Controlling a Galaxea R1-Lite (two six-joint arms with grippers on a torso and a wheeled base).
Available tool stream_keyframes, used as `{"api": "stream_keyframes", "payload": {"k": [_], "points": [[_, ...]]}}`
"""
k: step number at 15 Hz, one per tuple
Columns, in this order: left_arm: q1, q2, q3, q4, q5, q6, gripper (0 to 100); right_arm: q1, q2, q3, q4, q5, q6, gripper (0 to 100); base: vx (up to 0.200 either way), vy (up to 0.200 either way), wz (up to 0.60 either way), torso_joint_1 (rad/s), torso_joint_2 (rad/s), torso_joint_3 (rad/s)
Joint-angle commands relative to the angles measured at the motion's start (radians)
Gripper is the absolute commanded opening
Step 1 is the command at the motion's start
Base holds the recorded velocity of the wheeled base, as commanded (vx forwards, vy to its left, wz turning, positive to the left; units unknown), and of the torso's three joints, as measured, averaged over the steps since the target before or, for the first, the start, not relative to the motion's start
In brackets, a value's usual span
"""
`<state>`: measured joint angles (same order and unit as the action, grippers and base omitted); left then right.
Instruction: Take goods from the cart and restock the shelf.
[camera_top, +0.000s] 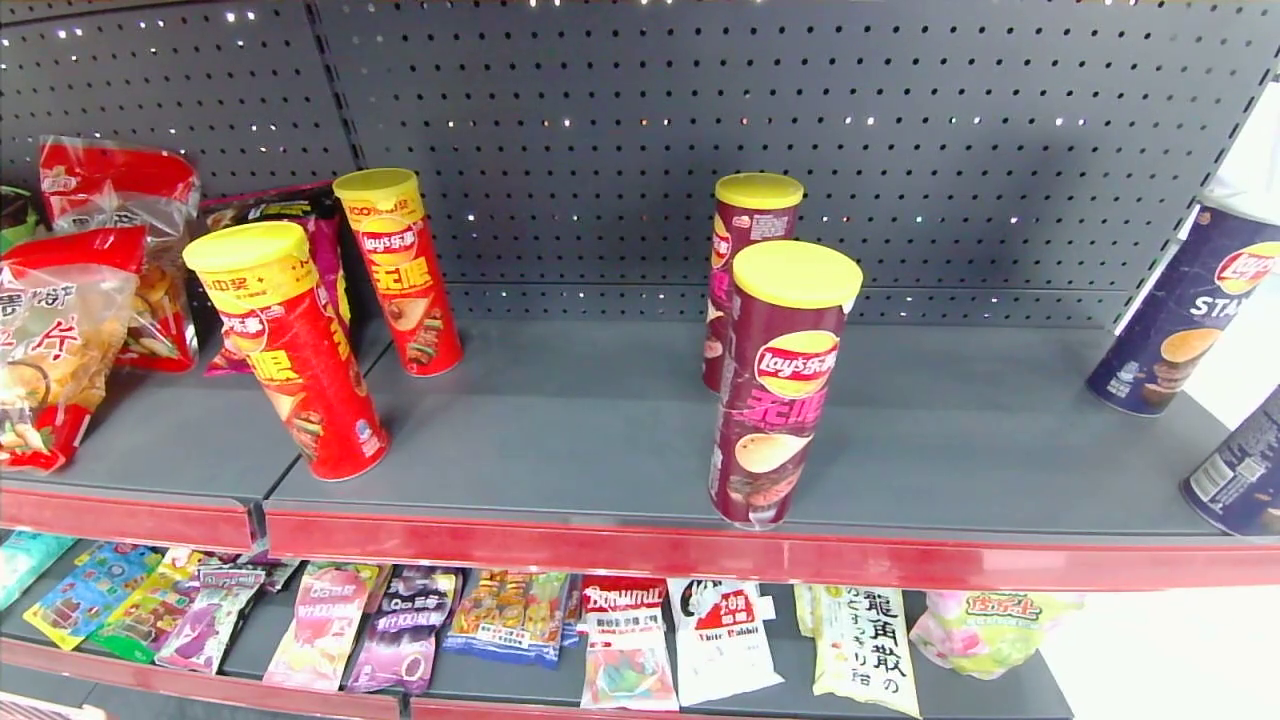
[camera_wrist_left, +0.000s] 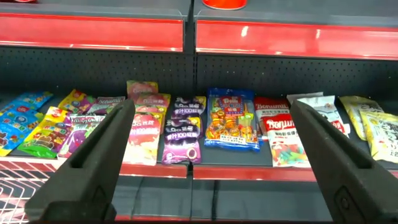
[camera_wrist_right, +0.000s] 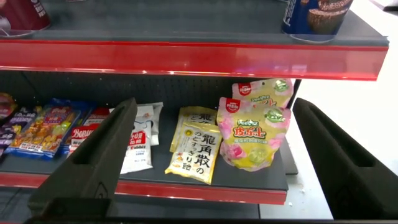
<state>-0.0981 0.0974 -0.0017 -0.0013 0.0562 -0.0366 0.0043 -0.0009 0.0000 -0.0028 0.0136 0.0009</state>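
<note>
chip cans upright on shelf

Matt grey perforated metal shelf; glossy red edge strip; shiny plastic candy bags.

Two red chip cans, two maroon chip cans and, far right, two navy chip cans.

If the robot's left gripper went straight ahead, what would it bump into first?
Probably the blue packet of colourful sweets lying on the lower grey shelf; the open left gripper points about there. Depth is hard to judge.
</note>
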Motion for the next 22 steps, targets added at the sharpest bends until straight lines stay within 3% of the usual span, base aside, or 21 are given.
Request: {"api": "stream_keyframes", "payload": {"k": [1,9,11,12,14,19,22], "points": [[0.0,0.004,0.0,0.0,0.001,0.0,100,0.0,0.001,0.0,0.0,0.0,-0.002,100,0.0,0.0,0.0,0.0,0.0,0.0],[0.0,0.004,0.0,0.0,0.001,0.0,100,0.002,0.009,-0.023,-0.022,0.026,-0.03,100,0.0,0.0,0.0,0.0,0.0,0.0],[0.0,0.004,0.0,0.0,0.001,0.0,100,0.033,0.32,-0.324,-0.048,0.034,0.048,100,0.0,0.0,0.0,0.0,0.0,0.0],[0.0,0.004,0.0,0.0,0.001,0.0,100,0.037,0.374,-0.374,-0.045,0.052,0.054,100,0.0,0.0,0.0,0.0,0.0,0.0],[0.0,0.004,0.0,0.0,0.001,0.0,100,0.138,0.461,-0.365,-0.042,0.089,0.03,100,0.0,0.0,0.0,0.0,0.0,0.0],[0.0,0.004,0.0,0.0,0.001,0.0,100,0.261,0.846,-0.446,-0.06,0.06,0.037,100,0.0,0.0,0.0,0.0,0.0,0.0],[0.0,0.004,0.0,0.0,0.001,0.0,100,0.31,1.045,-0.472,-0.194,0.031,0.036,100,0.0,0.0,0.0,0.0,0.0,0.0]]}}
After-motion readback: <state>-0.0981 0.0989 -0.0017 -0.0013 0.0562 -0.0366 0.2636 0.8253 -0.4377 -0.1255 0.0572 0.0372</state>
